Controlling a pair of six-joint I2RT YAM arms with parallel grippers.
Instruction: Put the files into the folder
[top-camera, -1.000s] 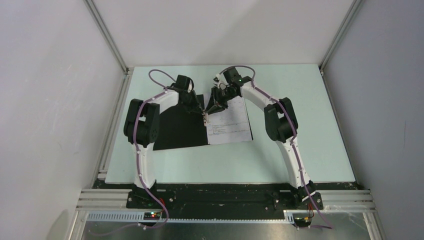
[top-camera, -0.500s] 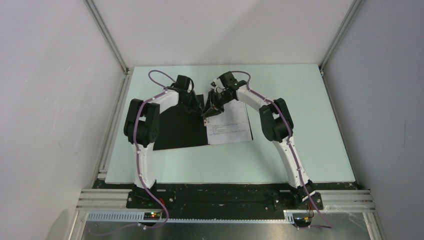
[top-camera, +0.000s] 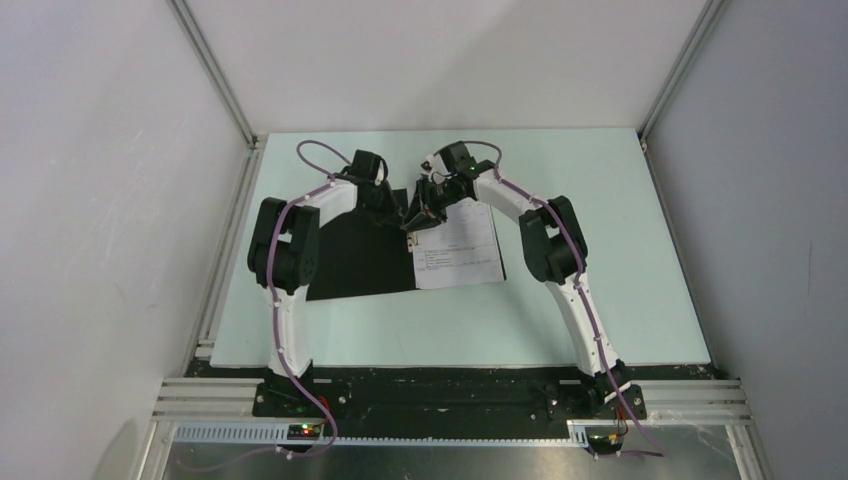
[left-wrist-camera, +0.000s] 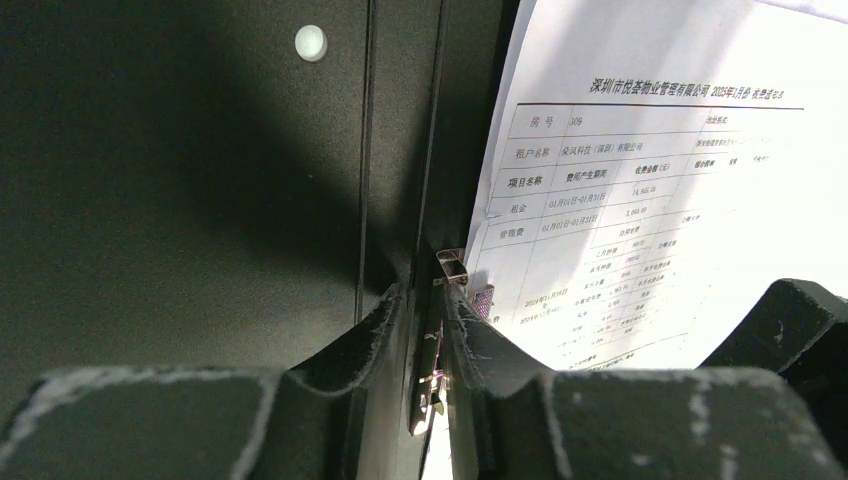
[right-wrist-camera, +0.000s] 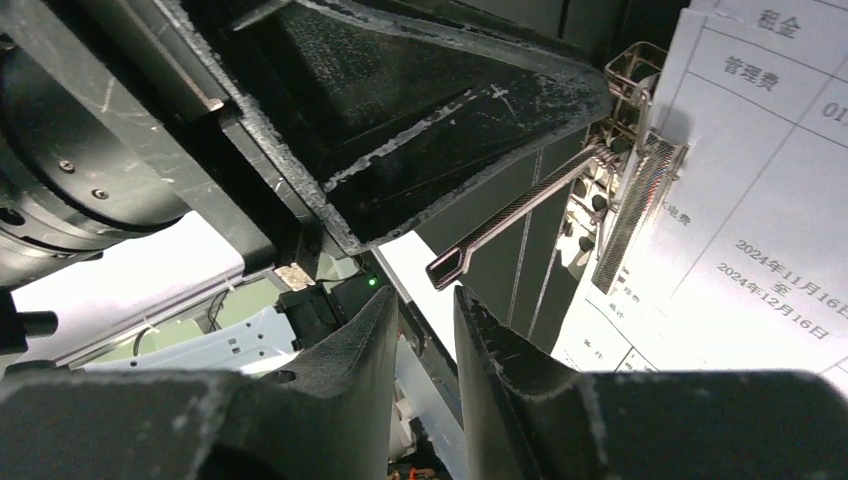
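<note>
black card fills the left of your work area: the folder (top-camera: 355, 262) lies open and flat on the pale green table (top-camera: 620, 300), inside face up, a little left of the middle. in the left wrist view you can see a small pale round stud (left-wrist-camera: 310, 42) on that left panel, and the creases of the spine running toward the camera.

your left hand (left-wrist-camera: 424, 300) is down at the spine, in from the folder's far edge, with its fingers drawn almost together. a strip of the metal clip (left-wrist-camera: 432, 378) sits in the narrow slot between them, and they look pinched on it.

just right of it, your right hand (right-wrist-camera: 424, 298) is angled in from the far right and meets the left hand nearly tip to tip over the spine. its fingers stand slightly apart with nothing in the gap. the clip's thin wire lever (right-wrist-camera: 510, 222) sticks out toward them, its end just beyond the fingertips and, as far as you can tell, not touching them.

on the right, the files (top-camera: 460, 250) lie face up on the folder's right panel, their left edge along the spine. the clip's ridged bar (right-wrist-camera: 635, 212) presses on that edge. a sliver of black panel shows past the sheets' near right corner.
</note>
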